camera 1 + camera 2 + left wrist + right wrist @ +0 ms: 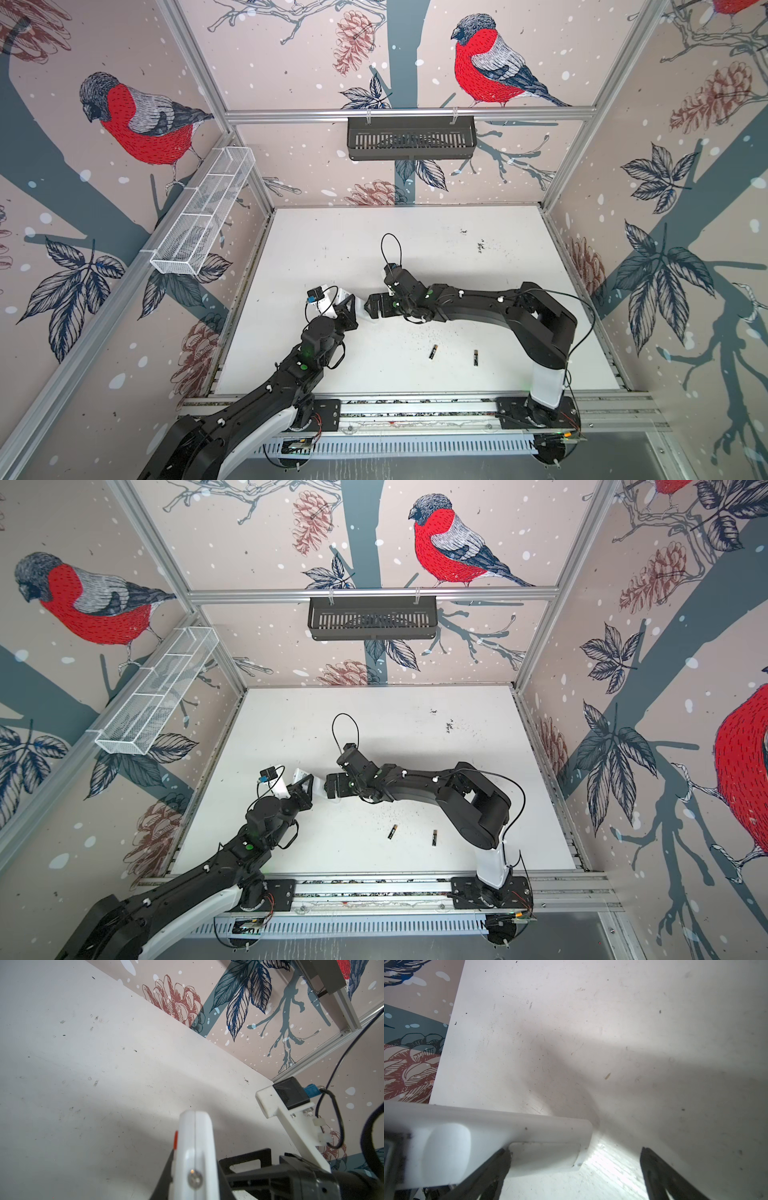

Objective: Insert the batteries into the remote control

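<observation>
The left gripper (352, 312) is clamped narrow on the remote control (195, 1142) and holds it clear of the white table (374, 249), at mid-table. In the left wrist view the remote control appears edge-on between the black fingers, with a red button (176, 1139) on one face. The free end of the remote control projects toward the right gripper (575, 1152), whose jaws stand wide and hold nothing. In the right wrist view one fingertip (505, 1154) sits at the edge of a recessed panel (544, 1155) in the plain back; whether it presses on the panel cannot be determined. The panel is probably the battery cover, and it appears to be in place. The two batteries (432, 352) (475, 357) lie on the table to the right, near the front edge, well apart from both grippers and slightly apart from each other. The step in hand is judged to be cover removal; no cell is loaded. The next move calls for a firm hold by the left gripper while the right fingertip catches the panel edge and slides or pries it off. Only then can each cell be picked up and seated with correct polarity.
</observation>
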Controlling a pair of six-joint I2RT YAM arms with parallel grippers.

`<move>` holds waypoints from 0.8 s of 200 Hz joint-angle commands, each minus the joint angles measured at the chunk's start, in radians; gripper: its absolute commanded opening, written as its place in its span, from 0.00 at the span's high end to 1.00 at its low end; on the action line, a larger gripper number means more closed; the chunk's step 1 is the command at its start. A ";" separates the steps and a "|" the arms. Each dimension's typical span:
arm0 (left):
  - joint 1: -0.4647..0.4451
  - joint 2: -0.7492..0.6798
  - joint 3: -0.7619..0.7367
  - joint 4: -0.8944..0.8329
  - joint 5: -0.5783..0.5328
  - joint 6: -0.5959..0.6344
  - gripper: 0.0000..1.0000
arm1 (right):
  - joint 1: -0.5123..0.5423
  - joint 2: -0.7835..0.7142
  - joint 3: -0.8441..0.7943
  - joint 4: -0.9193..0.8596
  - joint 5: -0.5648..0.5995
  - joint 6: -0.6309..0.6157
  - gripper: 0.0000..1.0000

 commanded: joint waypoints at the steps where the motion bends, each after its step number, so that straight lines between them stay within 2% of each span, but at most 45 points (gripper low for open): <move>1: -0.002 0.001 0.004 -0.075 0.021 0.049 1.00 | -0.001 -0.008 -0.009 -0.122 0.093 -0.030 0.01; 160: 0.003 0.000 0.017 -0.095 0.054 0.053 1.00 | 0.002 -0.098 -0.049 -0.075 0.095 -0.087 0.01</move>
